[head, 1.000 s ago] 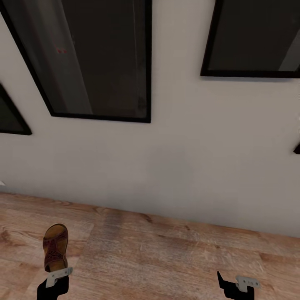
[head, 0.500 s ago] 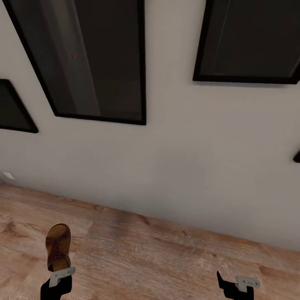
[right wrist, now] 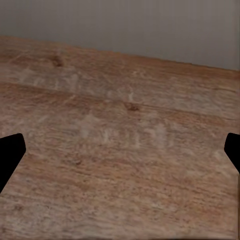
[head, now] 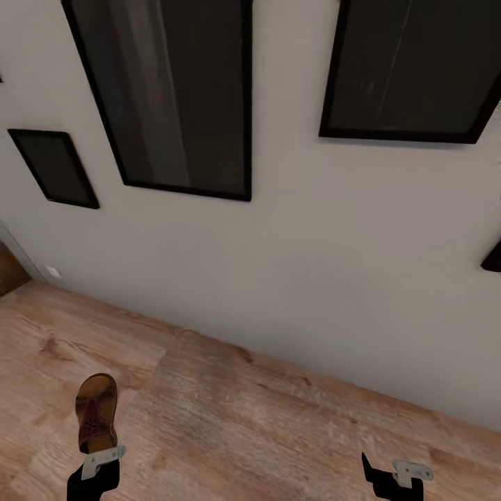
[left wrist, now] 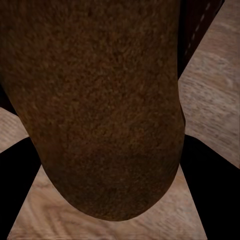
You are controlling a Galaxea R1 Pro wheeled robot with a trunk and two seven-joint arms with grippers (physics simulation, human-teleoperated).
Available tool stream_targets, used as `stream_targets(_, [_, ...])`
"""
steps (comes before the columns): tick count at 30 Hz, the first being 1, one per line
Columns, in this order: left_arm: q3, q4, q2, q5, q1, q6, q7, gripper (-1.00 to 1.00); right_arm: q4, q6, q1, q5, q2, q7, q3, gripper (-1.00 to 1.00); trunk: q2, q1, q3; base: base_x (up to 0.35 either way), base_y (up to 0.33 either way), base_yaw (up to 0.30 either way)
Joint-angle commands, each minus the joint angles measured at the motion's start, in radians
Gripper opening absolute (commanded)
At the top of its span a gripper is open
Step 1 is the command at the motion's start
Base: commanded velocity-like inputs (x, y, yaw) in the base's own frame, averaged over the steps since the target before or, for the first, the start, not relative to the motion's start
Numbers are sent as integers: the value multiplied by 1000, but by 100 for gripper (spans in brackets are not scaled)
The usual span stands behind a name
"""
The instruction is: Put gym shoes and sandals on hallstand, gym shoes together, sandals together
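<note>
already clenched in the left tool [head: 94, 465], the sandal [head: 96, 414] points toward 12 o'clock; right tool [head: 396, 476] gapes, holding nothing.

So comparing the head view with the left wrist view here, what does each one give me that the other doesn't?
The head view alone gives the off-white wall, the black-framed pictures, the right gripper with nothing between its fingers, and the whole sandal standing up from the left gripper. The left wrist view alone gives the sandal's brown surface up close, with dark fingers at either side. Both share the sandal and the wood-grain floor.
</note>
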Motion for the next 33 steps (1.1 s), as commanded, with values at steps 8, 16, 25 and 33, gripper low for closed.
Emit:
stream_targets(8, [9, 0, -1, -8, -1, -3, -7, -100, 1, -2, 0, -11, 0, 10, 1, 100, 0, -1, 8, -212, -160, 214])
stream_targets(16, [9, 0, 0, -8, -1, -2, -7, -100, 1, -3, 0, -10, 0, 10, 1, 100, 0, -1, 16, -36, -20, 214])
stream_targets(25, [9, 0, -1, -7, -1, -2, -7, -100, 1, -2, 0, -10, 1, 10, 3, 100, 0, -1, 25, -1, -1, 214])
stream_targets(33, [9, 2, -2, -5, -1, -1, -7, -100, 1, -2, 0, -10, 1, 10, 3, 100, 0, -1, 33, 0, 0, 214])
